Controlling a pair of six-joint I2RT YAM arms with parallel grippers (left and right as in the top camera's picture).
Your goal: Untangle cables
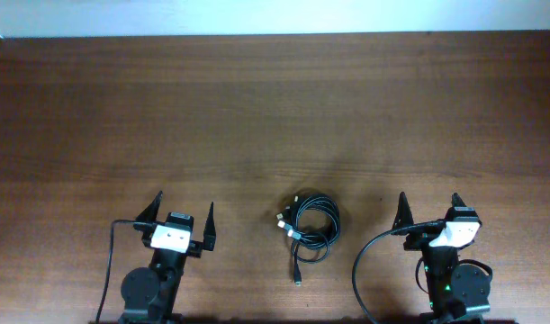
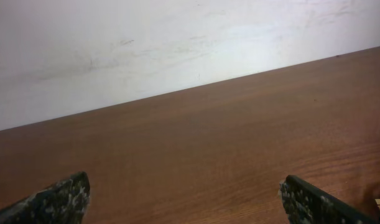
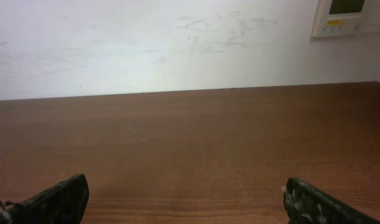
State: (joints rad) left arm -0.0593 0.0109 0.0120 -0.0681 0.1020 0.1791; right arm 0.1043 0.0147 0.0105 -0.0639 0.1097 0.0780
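2 hands wait at the near edge of the worktop (image 1: 256, 108): the left hand (image 1: 184, 214) and the right hand (image 1: 428, 209). Each is spread wide apart with nothing between its fingers (image 2: 59, 200), and both wrist views show wood and a pale wall ahead.

Roughly midway between them lie the cables (image 1: 312, 220), 2 thin black cords wound together into 1 loose coil flat on the wood. 1 tail (image 1: 295, 265) runs out of the coil toward the near edge. A few pale metal plugs (image 1: 284, 222) cluster at the coil's left side.

The cords look light, limp and smooth, so they will probably drag and slip rather than lift as 1 piece. The free tail or a plug seems the best hold, since a stiff plug gives the fingers something firm to pinch.

Beyond the coil the worktop runs on to a pale wall (image 3: 177, 43).
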